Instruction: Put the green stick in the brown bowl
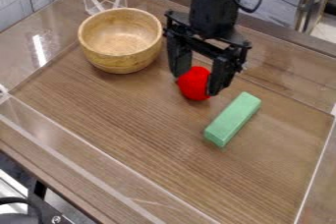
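Observation:
The green stick [233, 119] lies flat on the wooden table at the right, slanted from lower left to upper right. The brown bowl [121, 39] stands at the upper left, with nothing inside. My gripper [201, 66] points down between them, open, its black fingers [174, 57] straddling the red round fruit [195, 84], which partly hides behind them. The stick is below and to the right of the gripper and apart from it. The bowl lies to the left of the gripper in the picture.
The table [118, 130] is fenced by low clear walls [79, 174] along the front and left. The red fruit sits between bowl and stick.

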`<move>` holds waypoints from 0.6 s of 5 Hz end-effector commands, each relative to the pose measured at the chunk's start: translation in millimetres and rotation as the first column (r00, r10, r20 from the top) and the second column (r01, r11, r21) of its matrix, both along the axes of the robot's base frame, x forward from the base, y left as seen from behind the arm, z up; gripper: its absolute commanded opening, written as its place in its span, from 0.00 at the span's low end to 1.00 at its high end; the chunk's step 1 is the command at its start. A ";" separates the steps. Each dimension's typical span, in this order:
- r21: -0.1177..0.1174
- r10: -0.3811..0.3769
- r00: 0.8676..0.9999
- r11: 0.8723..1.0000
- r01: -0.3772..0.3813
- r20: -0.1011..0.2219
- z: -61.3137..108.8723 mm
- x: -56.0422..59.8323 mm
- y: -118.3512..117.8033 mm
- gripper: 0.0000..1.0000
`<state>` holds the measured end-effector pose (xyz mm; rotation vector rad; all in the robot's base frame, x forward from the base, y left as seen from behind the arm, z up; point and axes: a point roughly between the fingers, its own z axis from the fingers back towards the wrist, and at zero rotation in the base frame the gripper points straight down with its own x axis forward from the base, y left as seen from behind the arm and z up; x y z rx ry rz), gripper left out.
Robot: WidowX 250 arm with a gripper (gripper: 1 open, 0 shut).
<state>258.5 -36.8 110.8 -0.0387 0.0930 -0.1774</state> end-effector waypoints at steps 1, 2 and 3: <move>-0.014 0.031 0.997 0.999 -0.030 0.064 3.3 9.6 -9.4 1.00; -0.023 0.072 0.995 0.997 -0.071 0.072 -9.3 16.7 -17.7 1.00; -0.033 0.041 0.996 0.999 -0.039 0.082 -33.1 20.2 -21.3 1.00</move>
